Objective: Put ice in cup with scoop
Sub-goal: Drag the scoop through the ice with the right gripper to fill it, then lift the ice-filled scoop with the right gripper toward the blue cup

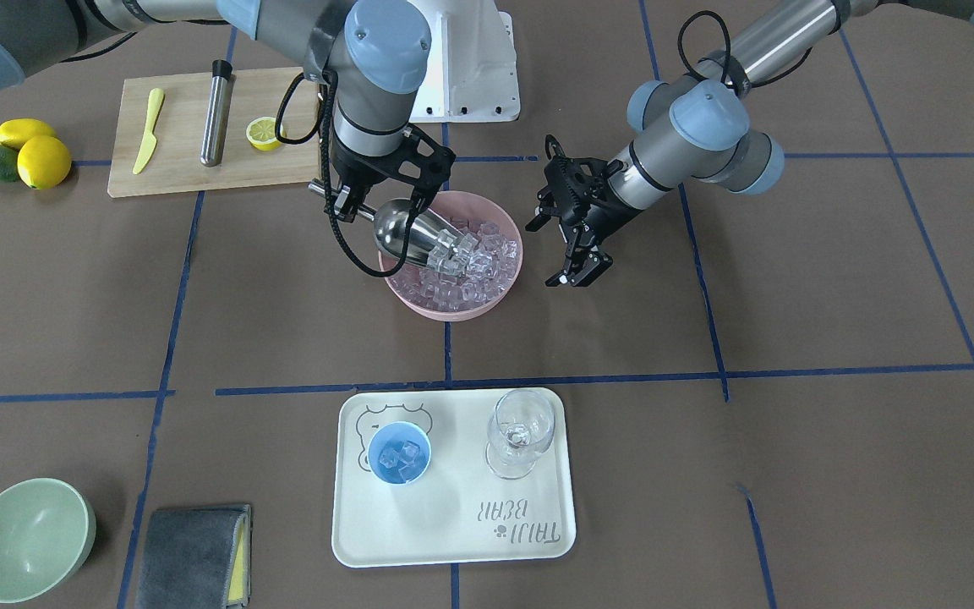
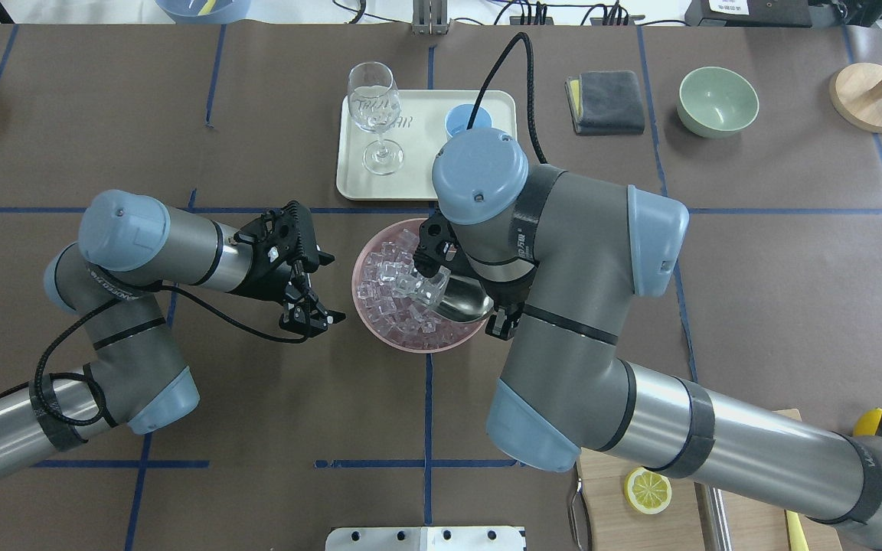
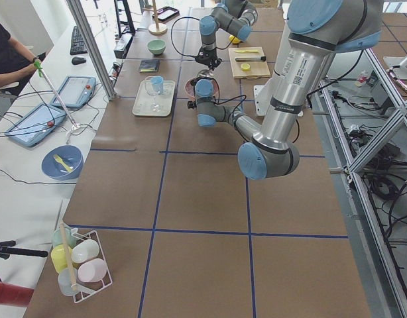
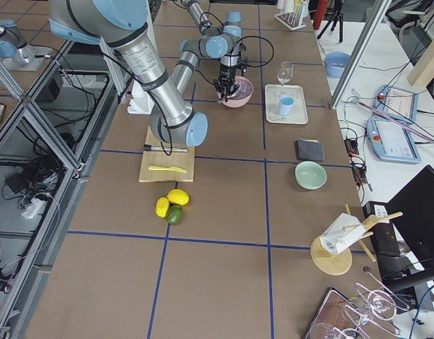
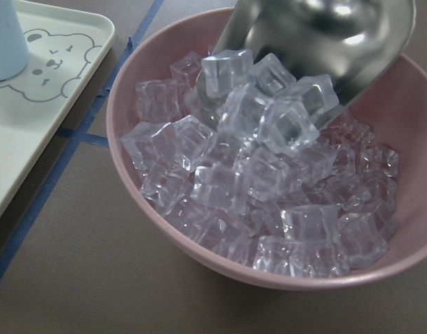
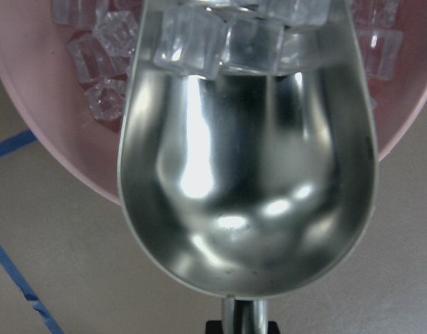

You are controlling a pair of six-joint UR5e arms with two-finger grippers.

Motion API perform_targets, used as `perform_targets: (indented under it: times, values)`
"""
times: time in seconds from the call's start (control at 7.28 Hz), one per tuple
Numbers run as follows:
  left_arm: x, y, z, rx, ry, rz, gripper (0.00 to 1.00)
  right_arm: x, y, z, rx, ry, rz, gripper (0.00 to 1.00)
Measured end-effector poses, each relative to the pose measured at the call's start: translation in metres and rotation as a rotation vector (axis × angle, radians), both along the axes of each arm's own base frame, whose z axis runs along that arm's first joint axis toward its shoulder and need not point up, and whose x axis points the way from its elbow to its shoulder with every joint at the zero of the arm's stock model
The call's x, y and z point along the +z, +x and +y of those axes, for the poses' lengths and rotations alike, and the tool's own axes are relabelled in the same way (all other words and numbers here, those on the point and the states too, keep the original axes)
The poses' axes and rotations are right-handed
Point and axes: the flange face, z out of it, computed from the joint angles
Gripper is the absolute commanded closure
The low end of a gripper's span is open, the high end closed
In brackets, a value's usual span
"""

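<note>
Right gripper (image 1: 345,203), clamped on the scoop (image 1: 402,230), dips it in the pink bowl (image 1: 453,311) of ice (image 1: 478,254), left gripper (image 1: 576,277) waits beside the bowl, fingers apart, and the cup (image 1: 374,448), well away from the bowl, has few cubes, so more scoops probably remain.

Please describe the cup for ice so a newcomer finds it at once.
On the cream bear-printed tray beside the pink bowl stand two vessels. The cup is the small, opaque, light-blue one holding ice cubes; its neighbour is a clear stemmed glass.
</note>
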Motion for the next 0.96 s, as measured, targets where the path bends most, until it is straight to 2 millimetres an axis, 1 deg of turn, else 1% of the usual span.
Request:
perform_targets:
  times: [0.27,0.55,0.69,0.96]
  values:
    - [0.0,-0.001,-0.001,-0.002,0.0,0.0,0.0,0.006,0.007,0.006,0.012,-0.003,-0.059,1.0]
    - [-0.001,-0.002,-0.001,-0.003,0.001,0.001,0.0,0.007,0.017,0.011,0.021,-0.003,-0.093,1.0]
    - [-0.002,-0.003,-0.002,-0.004,0.002,0.002,0.0,0.008,0.021,0.012,0.031,-0.003,-0.122,1.0]
    - [-0.005,-0.006,-0.003,-0.009,0.005,0.008,0.0,0.017,0.029,0.011,0.05,-0.016,-0.208,1.0]
